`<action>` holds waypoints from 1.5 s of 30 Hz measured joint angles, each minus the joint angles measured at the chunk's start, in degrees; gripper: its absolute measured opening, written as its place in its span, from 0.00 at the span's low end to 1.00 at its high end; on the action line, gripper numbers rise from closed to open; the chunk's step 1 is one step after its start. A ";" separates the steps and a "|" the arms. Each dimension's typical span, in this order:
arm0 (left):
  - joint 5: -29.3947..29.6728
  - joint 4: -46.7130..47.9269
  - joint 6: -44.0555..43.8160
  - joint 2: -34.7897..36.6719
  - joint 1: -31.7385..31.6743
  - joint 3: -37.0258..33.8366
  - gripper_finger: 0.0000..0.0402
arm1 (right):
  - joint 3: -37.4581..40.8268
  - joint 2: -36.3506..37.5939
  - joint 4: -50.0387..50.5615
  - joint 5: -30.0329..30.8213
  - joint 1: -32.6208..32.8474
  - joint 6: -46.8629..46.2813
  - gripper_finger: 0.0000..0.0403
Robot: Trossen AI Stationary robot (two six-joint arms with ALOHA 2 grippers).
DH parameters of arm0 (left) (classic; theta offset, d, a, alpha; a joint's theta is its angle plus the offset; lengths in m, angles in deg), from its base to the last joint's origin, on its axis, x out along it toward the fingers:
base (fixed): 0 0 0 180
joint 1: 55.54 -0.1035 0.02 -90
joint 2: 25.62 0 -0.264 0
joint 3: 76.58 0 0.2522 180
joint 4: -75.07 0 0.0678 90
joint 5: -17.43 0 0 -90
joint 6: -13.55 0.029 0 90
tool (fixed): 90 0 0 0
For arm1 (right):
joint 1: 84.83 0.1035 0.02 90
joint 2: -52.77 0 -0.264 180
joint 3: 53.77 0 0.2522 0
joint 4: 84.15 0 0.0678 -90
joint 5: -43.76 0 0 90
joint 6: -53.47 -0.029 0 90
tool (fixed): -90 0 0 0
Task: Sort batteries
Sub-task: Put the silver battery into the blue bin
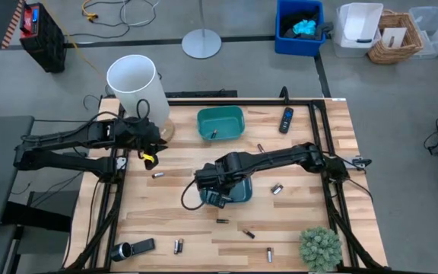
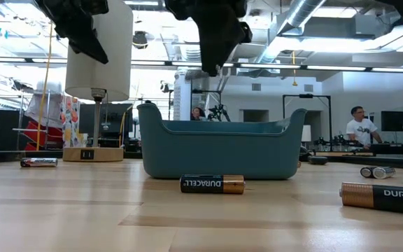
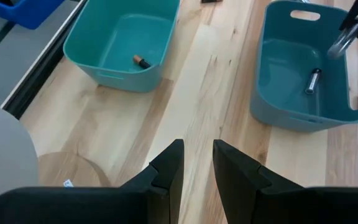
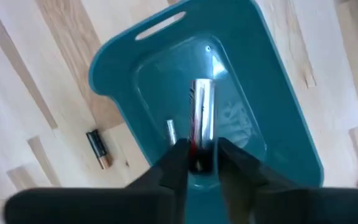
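We have the right gripper (image 4: 199, 163) poised over the near bin (image 1: 238, 192), which sits at table centre, with a silvery battery (image 4: 202, 112) standing between its fingertips; the jaws look only slightly parted, and we cannot tell whether they grip the battery or are letting it go. A second small battery (image 4: 171, 132) already lies on this bin's floor. We judge the step in hand to be the drop into the near bin. The far bin (image 1: 220, 123), toward 12 o'clock from it, holds one copper-tipped battery (image 3: 142, 61). The left gripper (image 3: 197, 163) waits at 9 o'clock near the white lamp (image 1: 135, 84), jaws a narrow gap apart and holding nothing. Loose batteries remain on the table (image 1: 295, 160): one at 6 o'clock of the near bin (image 1: 222, 221), two at 3 o'clock (image 1: 277, 189), others along the 6 o'clock edge. Next move, as we judge it: clear the bin, then reach for a nearby loose battery and match it to its bin.
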 joint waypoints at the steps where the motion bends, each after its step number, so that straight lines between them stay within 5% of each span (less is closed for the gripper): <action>1: 0.00 -0.01 -0.03 -0.02 0.00 0.00 0.20 | 0.00 -0.01 0.06 -0.02 -0.06 -0.02 0.32; 10: 0.02 0.21 -0.51 -0.02 0.00 0.00 0.20 | 0.01 0.12 0.22 6.03 -0.69 1.91 0.59; 26: -1.16 0.44 -0.51 -0.19 0.00 0.00 0.21 | 2.18 12.40 -8.58 14.24 -10.06 10.55 0.56; 36: -3.33 1.51 -0.44 -6.36 0.48 0.00 0.33 | 36.65 34.76 -29.51 15.17 -18.10 6.99 0.56; 45: -5.70 5.60 2.91 -10.63 0.58 -0.29 0.34 | 60.64 52.01 -36.48 15.17 -22.99 2.74 0.55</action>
